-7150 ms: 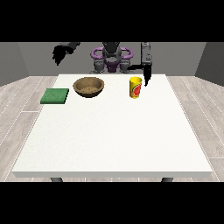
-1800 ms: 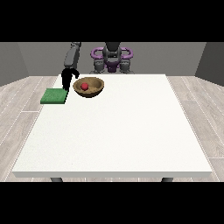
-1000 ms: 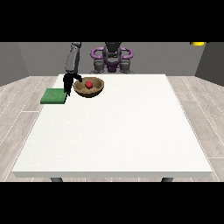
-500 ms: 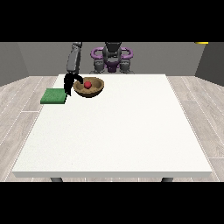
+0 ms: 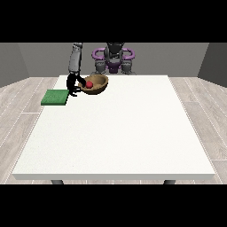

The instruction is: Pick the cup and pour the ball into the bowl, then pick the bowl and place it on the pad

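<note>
- Nearest you, the white counter (image 5: 115,133) stretches toward the robot.
- At its far left corner lies the green pad (image 5: 55,97).
- Just beside the pad, the wooden bowl (image 5: 98,84) sits tilted, with the red ball (image 5: 89,84) inside it.
- The hand at the view's left (image 5: 72,84) has its fingers pinching the bowl's left rim.

Single front view, across table (image 5: 115,133), raised, facing distant robot (image 5: 113,57).

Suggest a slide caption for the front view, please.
Hand at view's left grips the ball-filled bowl beside the green pad.
</note>
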Controlling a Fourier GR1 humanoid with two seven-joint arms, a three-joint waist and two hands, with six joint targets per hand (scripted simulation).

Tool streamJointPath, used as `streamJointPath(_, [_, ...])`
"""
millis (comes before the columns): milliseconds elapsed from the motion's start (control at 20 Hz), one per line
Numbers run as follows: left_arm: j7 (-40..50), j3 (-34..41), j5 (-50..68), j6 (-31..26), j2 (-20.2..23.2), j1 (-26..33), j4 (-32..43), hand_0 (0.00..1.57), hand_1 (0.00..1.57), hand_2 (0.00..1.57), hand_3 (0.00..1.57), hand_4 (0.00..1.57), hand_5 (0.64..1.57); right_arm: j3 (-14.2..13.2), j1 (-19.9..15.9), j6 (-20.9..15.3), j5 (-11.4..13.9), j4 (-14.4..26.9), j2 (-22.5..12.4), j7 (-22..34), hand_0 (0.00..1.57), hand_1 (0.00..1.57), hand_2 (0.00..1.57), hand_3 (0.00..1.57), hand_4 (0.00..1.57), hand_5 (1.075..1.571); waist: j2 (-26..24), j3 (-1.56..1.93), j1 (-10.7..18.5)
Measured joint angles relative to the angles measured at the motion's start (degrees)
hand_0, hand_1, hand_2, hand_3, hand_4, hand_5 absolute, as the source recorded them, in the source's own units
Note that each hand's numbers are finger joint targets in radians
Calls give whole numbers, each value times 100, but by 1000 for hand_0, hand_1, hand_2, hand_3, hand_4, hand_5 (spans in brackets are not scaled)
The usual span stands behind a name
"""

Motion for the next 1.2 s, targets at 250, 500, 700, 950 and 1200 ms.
streamJointPath(250, [-12,68,41,-42,24,125,170,0,0,0,0,1191,1528,140,49,-218,-30,-425,-118,1065,1571,1571,1571,1111,1026,1548,-120,214,-14])
streamJointPath(500, [-116,185,6,-111,135,330,447,0,0,0,0,1199,1538,304,-76,-139,-230,-715,-327,2241,1571,1571,1571,973,1056,1556,-210,421,-157])
streamJointPath(700, [-194,234,-48,-111,198,442,506,0,0,0,0,1201,1544,440,-80,44,-419,-915,-493,2773,1571,1571,1571,712,1056,1566,-237,483,-257])
streamJointPath(950, [-401,304,-114,-156,187,748,592,0,0,0,0,1205,1545,-146,-163,119,-301,-1011,-1855,3202,1571,1571,1571,566,1085,1564,-376,326,-561])
streamJointPath(1200, [-537,423,-44,-237,355,809,787,0,0,0,0,1210,1550,-593,-644,419,-428,-751,-2751,3635,1571,1571,1571,566,1085,1564,-268,288,-675])
